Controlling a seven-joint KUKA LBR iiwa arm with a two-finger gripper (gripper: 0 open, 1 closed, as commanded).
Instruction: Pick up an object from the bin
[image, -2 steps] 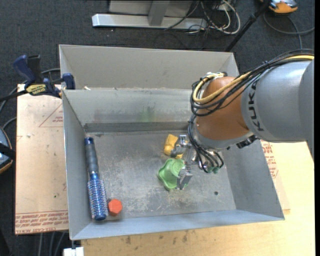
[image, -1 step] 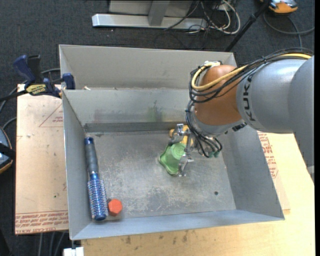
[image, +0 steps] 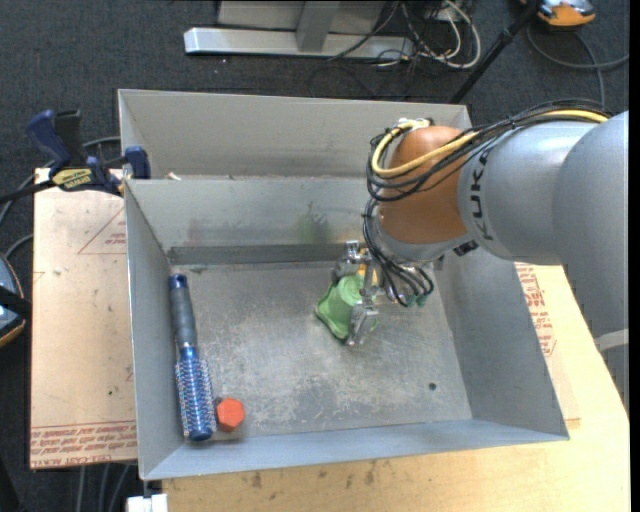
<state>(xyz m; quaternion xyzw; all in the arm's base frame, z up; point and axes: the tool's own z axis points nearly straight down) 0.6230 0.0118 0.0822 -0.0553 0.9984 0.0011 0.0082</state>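
- The gripper (image: 362, 318) hangs low in the bin (image: 250, 215), right of the middle of the floor and towards the back wall, at the end of the arm (image: 530, 190) that comes in from the right
- A small green lump (image: 336, 306) lies pressed against the gripper's left side, touching it; part of the lump is hidden behind the gripper's metal
- How far the gripper is open cannot be told from this angle, nor whether the lump sits inside it or only beside it, so no grasp can be claimed
- The relation that matters: the lump's bulk lies just to the left of the gripper and slightly towards the front, not squarely under it, so my guess is that a close here could catch only its near edge
- The lump looks bright green, rounded and somewhat crumpled, perhaps soft; it has no clear long axis, at most a slight slant from back right to front left
- It lies flat on the bare floor with nothing else near it
- Well apart, along the left wall, lies a blue hairbrush (image: 188, 355), its handle towards the back, with a small orange knob (image: 231, 413) just beside its bristle end
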